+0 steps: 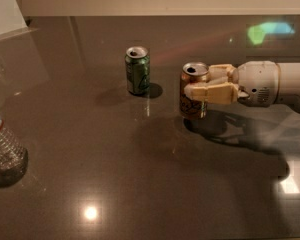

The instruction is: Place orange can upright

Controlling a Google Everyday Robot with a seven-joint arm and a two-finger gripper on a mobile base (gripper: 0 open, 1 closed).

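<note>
The orange can [191, 103] is held upright just above the dark table [140, 174], right of centre, its open silver top facing up. My gripper [202, 86] reaches in from the right on a white arm. Its tan fingers [210, 92] are closed around the can's upper body. The can's base appears to be just above the table.
A green can [138, 70] stands upright a short way to the left of the orange can. A clear plastic water bottle [2, 144] stands at the left edge. A white panel [2, 9] sits at the back left corner. The arm casts a shadow [250, 134] to the front right.
</note>
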